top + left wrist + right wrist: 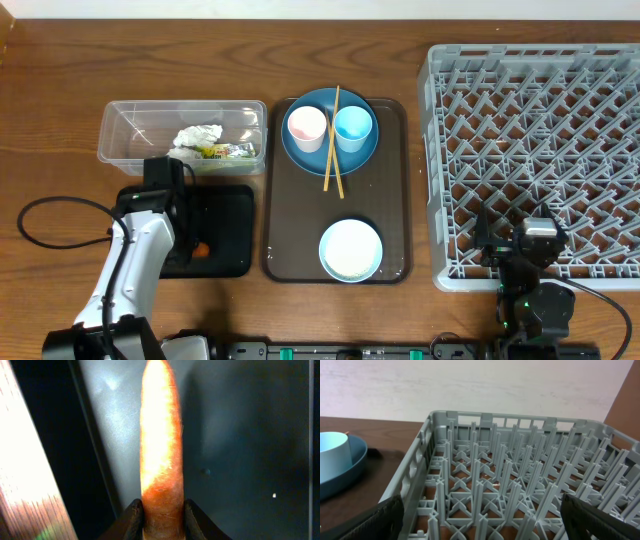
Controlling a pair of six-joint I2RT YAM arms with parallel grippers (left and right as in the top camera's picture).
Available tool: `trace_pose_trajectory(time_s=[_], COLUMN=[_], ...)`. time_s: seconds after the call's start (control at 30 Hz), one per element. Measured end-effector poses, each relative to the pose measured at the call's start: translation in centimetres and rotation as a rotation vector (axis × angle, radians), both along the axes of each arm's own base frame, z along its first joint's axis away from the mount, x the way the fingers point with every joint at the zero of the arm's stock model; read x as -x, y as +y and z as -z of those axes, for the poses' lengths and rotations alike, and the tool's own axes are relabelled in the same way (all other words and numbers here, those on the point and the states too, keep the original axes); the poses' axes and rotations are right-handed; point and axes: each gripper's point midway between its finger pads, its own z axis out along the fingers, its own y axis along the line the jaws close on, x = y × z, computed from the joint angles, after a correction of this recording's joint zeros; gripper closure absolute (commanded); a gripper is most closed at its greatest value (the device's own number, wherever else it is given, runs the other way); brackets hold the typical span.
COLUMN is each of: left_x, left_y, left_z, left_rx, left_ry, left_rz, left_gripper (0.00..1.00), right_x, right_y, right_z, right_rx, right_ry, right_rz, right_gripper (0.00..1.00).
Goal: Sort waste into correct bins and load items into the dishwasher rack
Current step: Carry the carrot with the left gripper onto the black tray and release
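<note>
Wooden table (60,60): grey rack (540,120) right of brown tray (300,230), right gripper (540,235) spread wide at its near rim. Black tray (235,215) left of brown tray; only the wrist view shows left gripper (162,517) pinching the carrot (160,435) there.

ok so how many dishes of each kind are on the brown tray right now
cups: 2, small pink cup, small light-blue cup
large round blue plate: 1
pale-blue bowl with white inside: 1
pair of thin wooden chopsticks: 1
total: 5
</note>
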Motion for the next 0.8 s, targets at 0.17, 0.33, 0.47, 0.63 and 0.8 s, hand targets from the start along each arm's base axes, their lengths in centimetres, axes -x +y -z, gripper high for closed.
trace_pose_trajectory(time_s=[0.17,0.33,0.47,0.63,0.8], left_x=[0.2,0.4,0.7,0.3,-1.8], left_y=[0.1,0.1,0.0,0.1,0.0], left_z=[0.0,0.0,-0.1,-2.7,-7.4], left_rx=[-0.003,-0.005,-0.003,-0.011,-0.033], left_ry=[0.009,0.017,0.034,0.005,-0.166], left_rz=[0.0,0.007,0.029,0.07,0.17], left_gripper=[0.65,0.62,0.62,0.63,0.63], right_x=[0.0,0.0,0.0,0.0,0.0], right_y=[0.0,0.0,0.0,0.0,0.0], right_z=[0.0,0.0,0.0,0.0,0.0], right_rx=[0.0,0.0,0.0,0.0,0.0], right_ry=[0.0,0.0,0.0,0.0,0.0], right_rz=[0.0,0.0,0.0,0.0,0.0], right_gripper=[0.01,0.01,0.01,0.01,0.01])
